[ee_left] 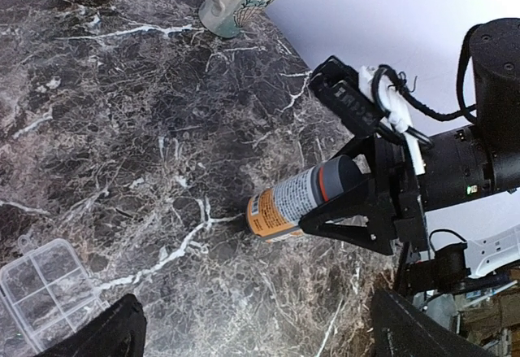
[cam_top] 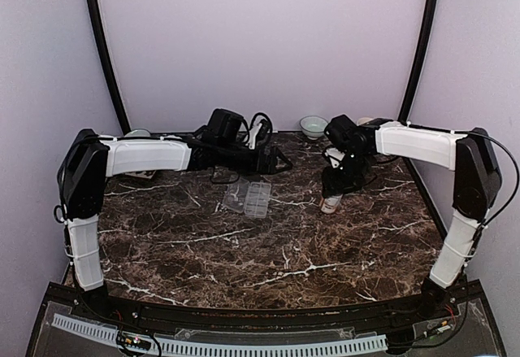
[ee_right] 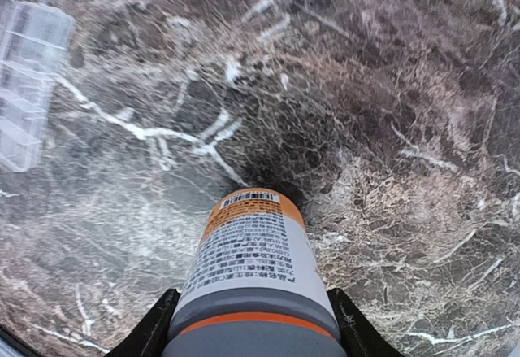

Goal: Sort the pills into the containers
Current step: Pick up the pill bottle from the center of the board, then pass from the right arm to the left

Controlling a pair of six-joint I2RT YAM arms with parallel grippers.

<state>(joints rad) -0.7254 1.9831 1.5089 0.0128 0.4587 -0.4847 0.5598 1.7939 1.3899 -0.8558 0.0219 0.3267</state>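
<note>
Right gripper pinched grey-capped pill bottle near cap, base just off worktop; left gripper spread, empty. Organizer box lay open mid-worktop, apart. Pills unseen. Step likely bottle pickup; next needs cap off.

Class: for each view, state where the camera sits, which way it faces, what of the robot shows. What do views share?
Top external: high behind the bases, looking down on the table; left arm and right arm show.
Left wrist: faces across the table at the right gripper holding the bottle; own fingertips below.
Right wrist: looks down along the bottle; own fingers flank it.
Shared by all: bottle, organizer box.
</note>
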